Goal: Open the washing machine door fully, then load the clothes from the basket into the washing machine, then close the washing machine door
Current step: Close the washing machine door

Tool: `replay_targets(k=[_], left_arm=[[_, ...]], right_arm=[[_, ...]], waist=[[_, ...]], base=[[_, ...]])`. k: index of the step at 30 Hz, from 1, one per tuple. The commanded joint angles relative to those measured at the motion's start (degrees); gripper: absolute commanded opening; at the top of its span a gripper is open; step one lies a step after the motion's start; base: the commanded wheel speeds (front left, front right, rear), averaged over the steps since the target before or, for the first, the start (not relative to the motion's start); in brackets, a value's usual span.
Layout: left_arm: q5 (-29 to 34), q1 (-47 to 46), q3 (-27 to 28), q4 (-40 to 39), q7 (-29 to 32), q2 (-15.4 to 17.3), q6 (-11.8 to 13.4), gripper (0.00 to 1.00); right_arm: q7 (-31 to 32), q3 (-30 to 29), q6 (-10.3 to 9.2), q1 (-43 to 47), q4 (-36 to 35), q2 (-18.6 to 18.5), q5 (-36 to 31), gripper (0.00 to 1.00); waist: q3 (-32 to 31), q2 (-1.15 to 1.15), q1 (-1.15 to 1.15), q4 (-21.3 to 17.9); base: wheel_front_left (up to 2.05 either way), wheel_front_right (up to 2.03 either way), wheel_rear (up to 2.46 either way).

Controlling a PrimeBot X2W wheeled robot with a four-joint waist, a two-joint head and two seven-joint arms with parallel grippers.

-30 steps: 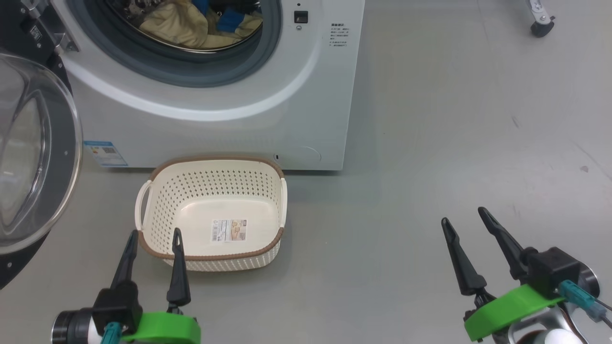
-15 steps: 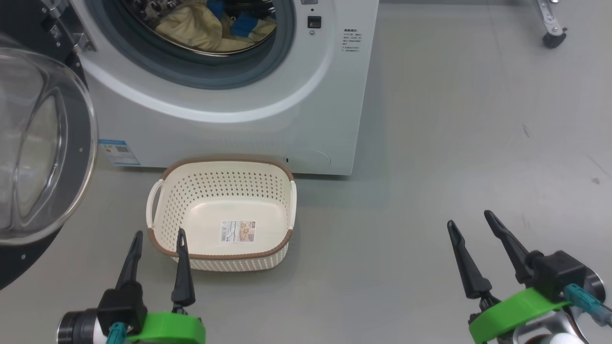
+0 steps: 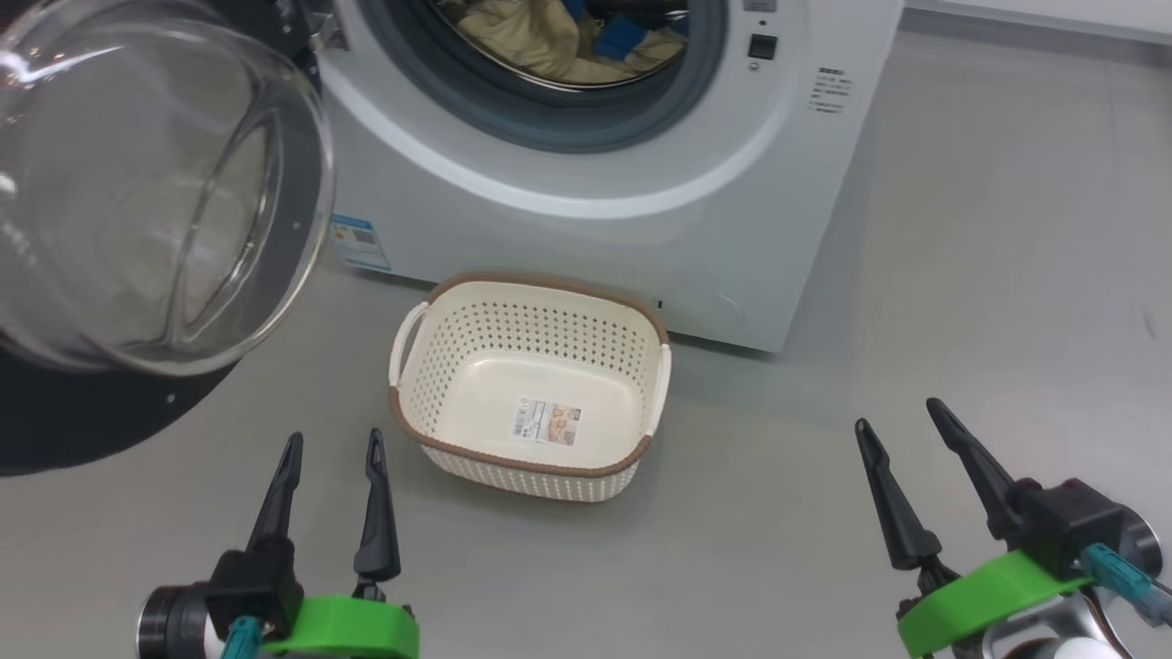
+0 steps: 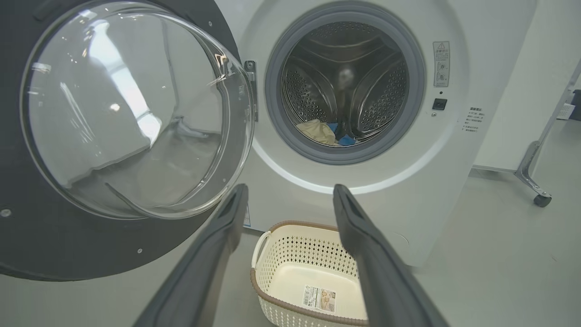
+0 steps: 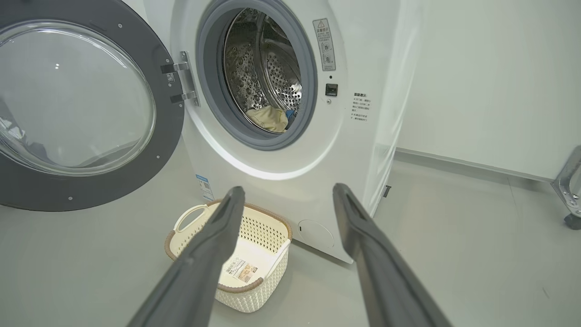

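With the cream perforated plastic basket empty and my left claw and right claw both spread, holding nothing, I'd press the black-rimmed round glass door at its far edge, squarely, until it latches.

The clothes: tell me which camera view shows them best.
Left wrist view. It looks straight into the washing machine, so the whole pile of clothes shows in the drum, yellow with blue. The head view shows them nearer but cut off at its top edge; the right wrist view sees them small, at a slant.
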Motion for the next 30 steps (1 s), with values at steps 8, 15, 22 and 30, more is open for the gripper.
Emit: replay_targets(k=[8,15,22,30], left_arm=[[1.6,-2.8,2.4,-2.2,-0.6,-1.3,-1.3,1.00],[2.4,-2.5,3.3,-2.6,-0.6,-2.4,-2.6,1.00],[3.2,-2.3,4.4,-3.1,-0.6,-3.5,-3.5,1.00],[4.1,-1.9,5.7,-3.4,-0.6,-4.4,-4.8,1.00]], right_arm=[[0.7,2.0,0.43,-1.5,-2.4,-0.5,-0.7,1.00],[0.9,2.8,0.43,-1.9,-2.6,-0.5,-0.8,1.00],[1.0,3.2,0.43,-2.2,-2.5,-0.5,-0.7,1.00],[1.1,3.6,0.43,-2.5,-2.2,-0.5,-0.6,1.00]], waist=[[0.0,0.00,0.00,8.3],[0.2,0.00,0.00,11.5],[0.5,0.00,0.00,12.7],[0.3,0.00,0.00,12.8]], base=[[0.00,0.00,0.00],[0.00,0.00,0.00],[0.00,0.00,0.00],[0.00,0.00,0.00]])
